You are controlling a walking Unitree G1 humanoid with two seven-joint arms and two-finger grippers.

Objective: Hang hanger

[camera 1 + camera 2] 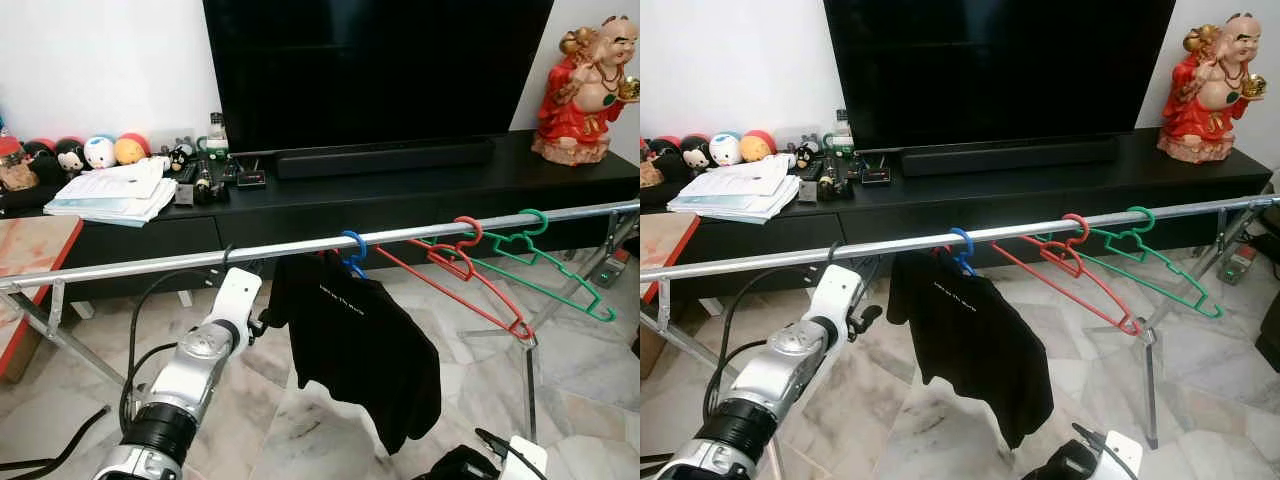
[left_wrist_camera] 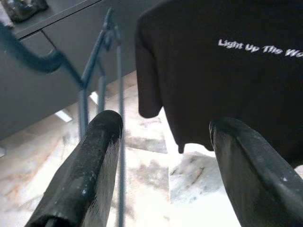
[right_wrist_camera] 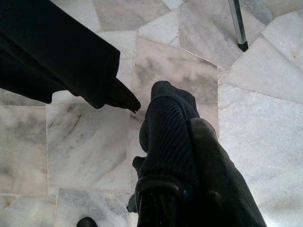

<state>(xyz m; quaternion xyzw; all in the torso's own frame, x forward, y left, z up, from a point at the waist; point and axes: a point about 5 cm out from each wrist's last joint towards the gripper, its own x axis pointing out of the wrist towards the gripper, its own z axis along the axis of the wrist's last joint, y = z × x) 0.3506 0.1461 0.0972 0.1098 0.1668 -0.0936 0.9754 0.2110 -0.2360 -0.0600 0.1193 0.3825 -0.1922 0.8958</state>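
Hanging from the steel rail (image 1: 200,260), the blue hanger (image 1: 352,252) carries a black T-shirt (image 1: 360,350).

Left gripper (image 2: 163,165): jaws apart, empty, raised just beside the shirt's sleeve edge, below the rail. Right gripper (image 3: 182,156): jaws together, low over the marble floor (image 3: 85,137), beneath the shirt hem. Beyond the jaws along the rail, a red hanger (image 1: 462,268) and a green hanger (image 1: 545,255) hang bare.
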